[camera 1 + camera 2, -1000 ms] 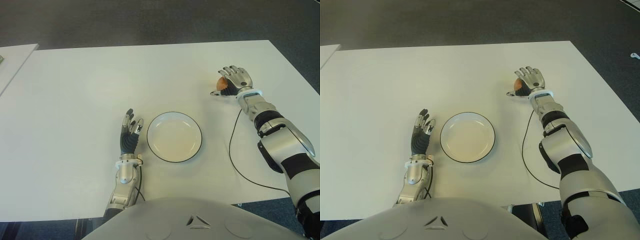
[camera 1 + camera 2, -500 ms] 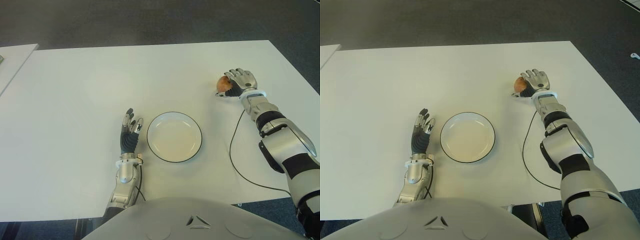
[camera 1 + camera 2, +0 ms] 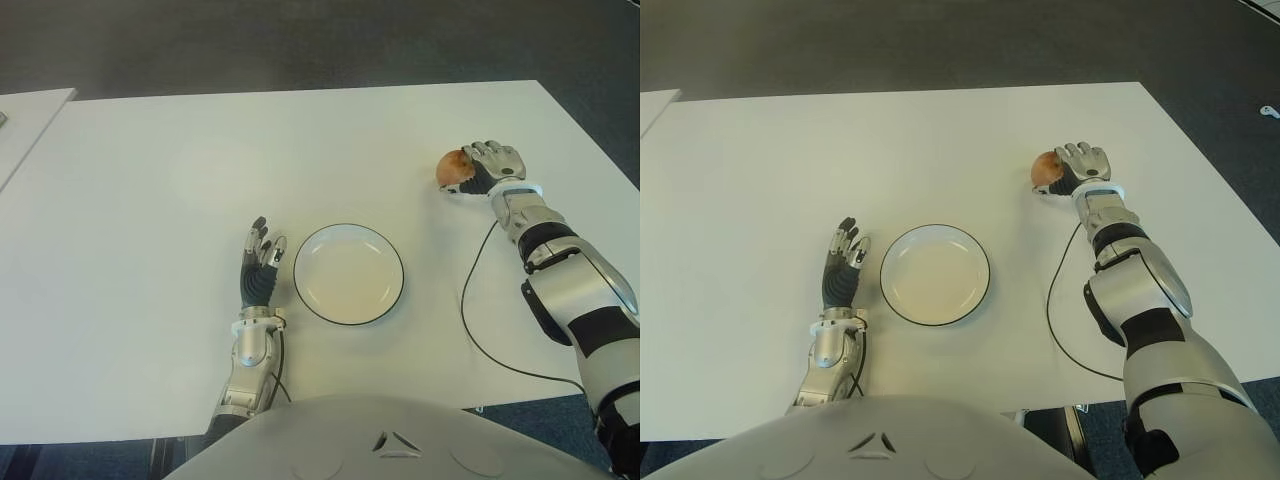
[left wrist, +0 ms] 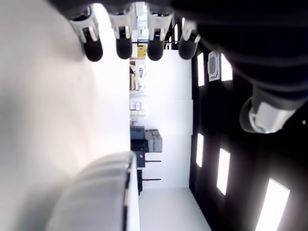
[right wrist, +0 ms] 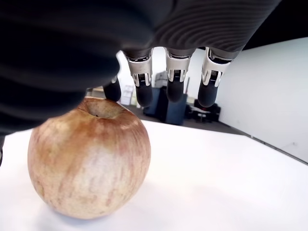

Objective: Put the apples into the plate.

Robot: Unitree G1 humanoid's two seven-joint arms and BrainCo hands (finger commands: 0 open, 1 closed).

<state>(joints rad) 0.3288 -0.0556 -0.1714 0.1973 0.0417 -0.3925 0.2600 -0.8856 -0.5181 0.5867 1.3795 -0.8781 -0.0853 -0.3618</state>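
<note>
- From my remote seat I see one apple (image 3: 453, 167) sitting on the white counter (image 3: 150, 200), at about two o'clock from the plate (image 3: 348, 274) and well apart from it.
- The right robot hand (image 3: 492, 163) is just beside the apple, at its three o'clock side, with the palm turned toward the fruit.
- In the right wrist view the apple (image 5: 89, 156) stands on the counter, stem dimple up, and the fingertips (image 5: 175, 91) hang extended above and beyond it. The fingers are spread rather than wrapped round the fruit. I cannot tell whether the palm touches it.
- The plate is white with a dark rim, lies near the middle of the counter, and holds nothing.
- The left robot hand (image 3: 259, 272) shows at the plate's nine o'clock, just beside its rim, fingers straight and slightly fanned, holding nothing.
- Compared with a second ago, the right robot hand has shifted toward three o'clock. It then covered most of the apple from above; now the fruit shows almost whole at the hand's nine o'clock side.
- The plate and the left robot hand have not moved.
</note>
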